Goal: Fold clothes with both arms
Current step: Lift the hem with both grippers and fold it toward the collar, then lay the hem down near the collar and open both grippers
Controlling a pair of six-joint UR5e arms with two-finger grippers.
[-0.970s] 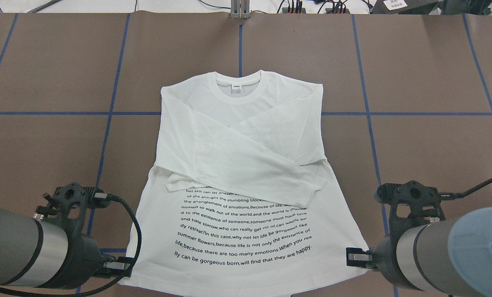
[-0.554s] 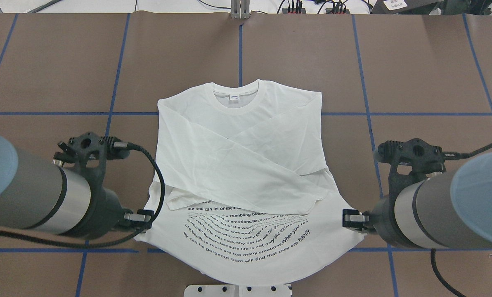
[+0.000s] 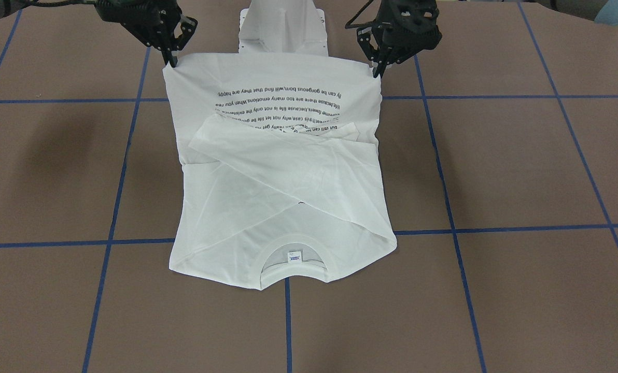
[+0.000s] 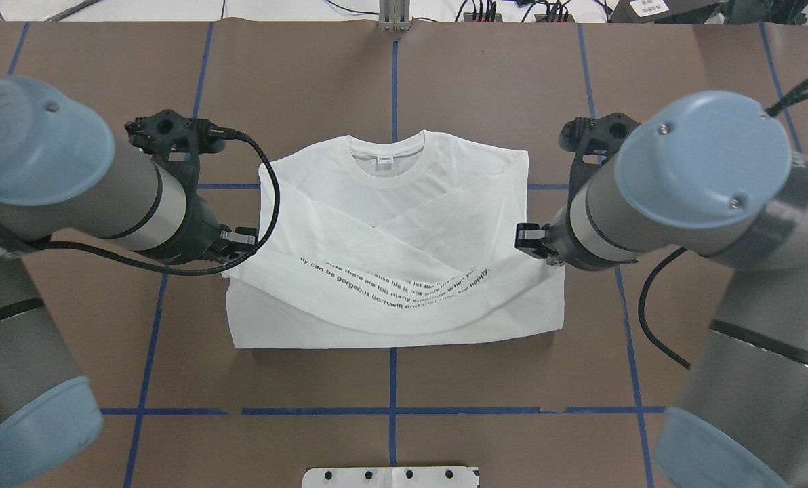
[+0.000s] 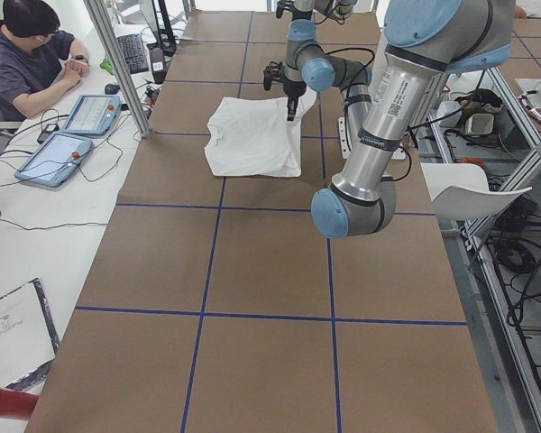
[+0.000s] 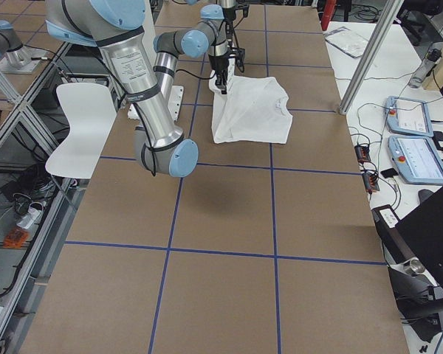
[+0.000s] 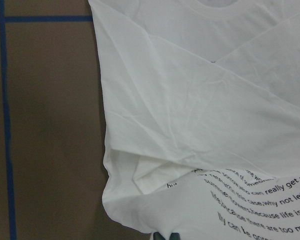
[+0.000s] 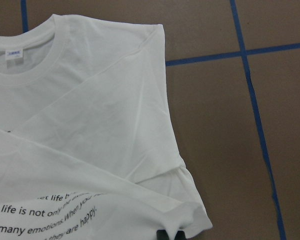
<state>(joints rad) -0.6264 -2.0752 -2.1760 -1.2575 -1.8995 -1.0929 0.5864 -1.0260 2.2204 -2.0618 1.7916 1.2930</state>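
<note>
A: Shirt [image 4: 390, 224] position?
B: Centre of table [image 4: 499, 88], straddling the blue tape [image 4: 394, 81] centre line. Front side up. Collar [image 4: 387, 179] flat on the far side from the robot. Sleeves [image 3: 288, 166] crossed over the chest.

A: Hem?
B: Hem [image 3: 272, 65] up off the table, held over the lower body. Near half doubled under it, fold edge toward the robot base.

A: Grippers?
B: Left gripper [image 4: 238, 240] clamped on the hem corner on its side. Right gripper [image 4: 529, 237] clamped on the opposite corner. Front view agrees: cloth pinched between the fingertips at both corners. Both wrist views show dark fingertips at the bottom edge, with cloth running into them.

A: Readable print?
B: Print [image 4: 394, 298] black, in curved rows.
- Overhead: "lly can be gorgeous born,will find that they are happy."
- Right wrist: "life is not only", "many emotions.When you", "they are happy."
- Left wrist: "can really get", "there are too ma".
- Front view: same rows, upside down.
- Upper rows hidden under the sleeve.

A: Label?
B: Label [image 4: 385, 160] small and white, inside the back of the collar. Blue mark on it, writing too small to read. No other brand legible.
</note>
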